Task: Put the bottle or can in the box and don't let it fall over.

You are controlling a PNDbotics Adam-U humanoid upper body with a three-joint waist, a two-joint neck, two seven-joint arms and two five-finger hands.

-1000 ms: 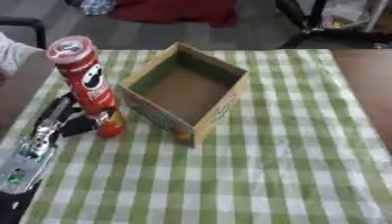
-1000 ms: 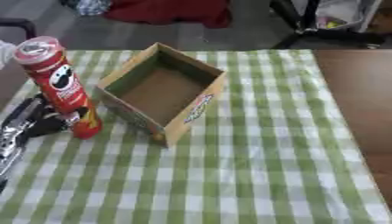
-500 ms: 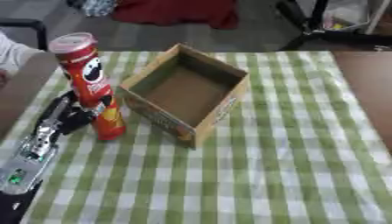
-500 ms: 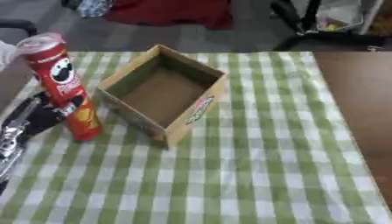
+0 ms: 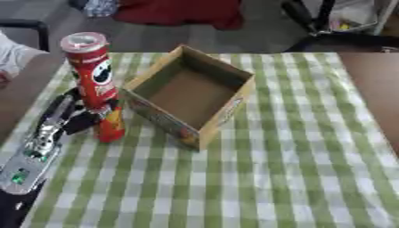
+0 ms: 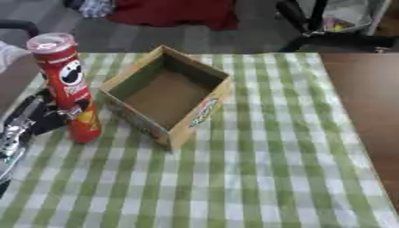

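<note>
Although tall and narrow, the can looks stiff-walled and light, with a smooth printed skin that could slip; judged top-heavy, so hold is best taken low to mid body, kept vertical. Nearest, the left hand lies at the can's lower half, dark fingers curled about its base region; contact appears made, though how far they wrap is partly hidden. Can is a red tube with a pale lid, a white face logo and a yellow patch near the foot, leaning slightly, its base on the cloth just left of the box. Box is open cardboard, nothing seen inside. Right hand not seen
</note>
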